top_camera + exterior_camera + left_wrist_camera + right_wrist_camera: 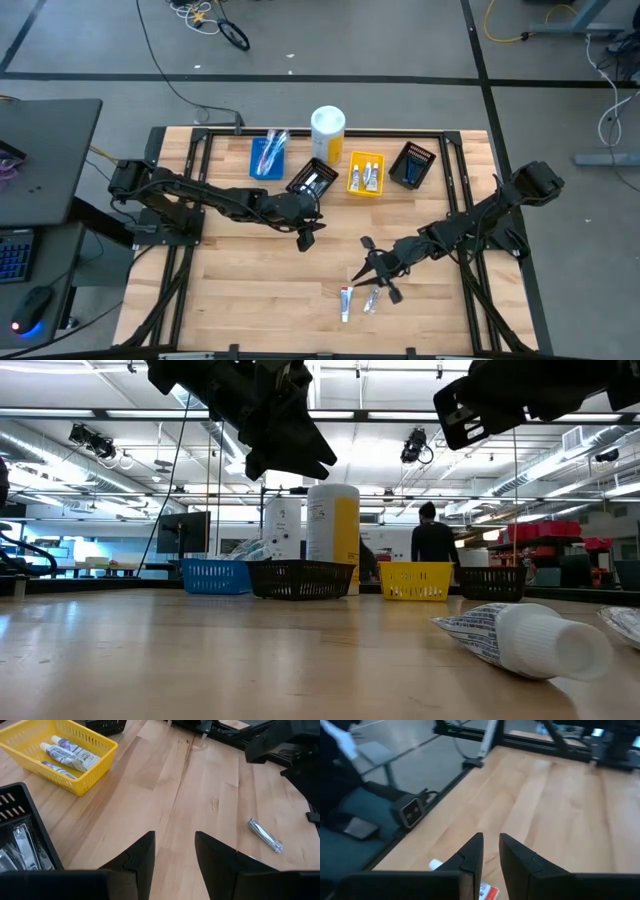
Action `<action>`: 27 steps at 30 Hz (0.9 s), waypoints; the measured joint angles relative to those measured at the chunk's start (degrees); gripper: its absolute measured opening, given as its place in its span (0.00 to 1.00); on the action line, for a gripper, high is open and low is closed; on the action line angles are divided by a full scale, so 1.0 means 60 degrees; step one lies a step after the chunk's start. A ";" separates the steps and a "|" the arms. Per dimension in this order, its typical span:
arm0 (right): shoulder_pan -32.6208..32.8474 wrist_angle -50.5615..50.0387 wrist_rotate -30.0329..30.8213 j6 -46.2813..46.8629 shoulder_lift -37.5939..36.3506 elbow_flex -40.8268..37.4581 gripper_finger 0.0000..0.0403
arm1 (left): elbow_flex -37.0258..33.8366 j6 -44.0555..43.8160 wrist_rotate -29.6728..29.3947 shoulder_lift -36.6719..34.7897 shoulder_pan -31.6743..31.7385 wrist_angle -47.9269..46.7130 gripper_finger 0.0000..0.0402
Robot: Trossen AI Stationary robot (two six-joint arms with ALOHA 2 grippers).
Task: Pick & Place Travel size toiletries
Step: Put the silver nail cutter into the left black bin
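A white tube with a red mark [346,301] and a small silver item [372,300] lie flat on the wooden table near its front edge. The tube also shows in the low view [520,637]. My right gripper [378,268] hovers well above and behind them. Its fingers are a little apart and empty, with the tube [487,892] below their tips [491,851]. My left gripper [306,236] is open and empty above the table's middle [175,852], in front of the black bin. The silver item [265,835] lies ahead of it.
Along the far edge stand a blue bin [268,156] with toothbrushes, a black bin [312,180] with silver and white items, a yellow bin [366,176] with tubes, another black bin [414,165] and a tall white-and-yellow cylinder [328,133]. A person [432,545] stands far behind.
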 joint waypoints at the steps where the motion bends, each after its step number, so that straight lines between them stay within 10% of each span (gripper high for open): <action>1: 0.0002 0.0002 0.0180 0.0064 0.0000 0.0000 0.18 | -0.0001 0.0000 -0.0002 0.0000 0.0000 0.0000 0.36; 27: 0.0006 0.0211 0.1638 0.0956 0.0000 -0.0187 0.28 | -0.0002 0.0004 -0.0001 0.0000 -0.0004 0.0001 0.36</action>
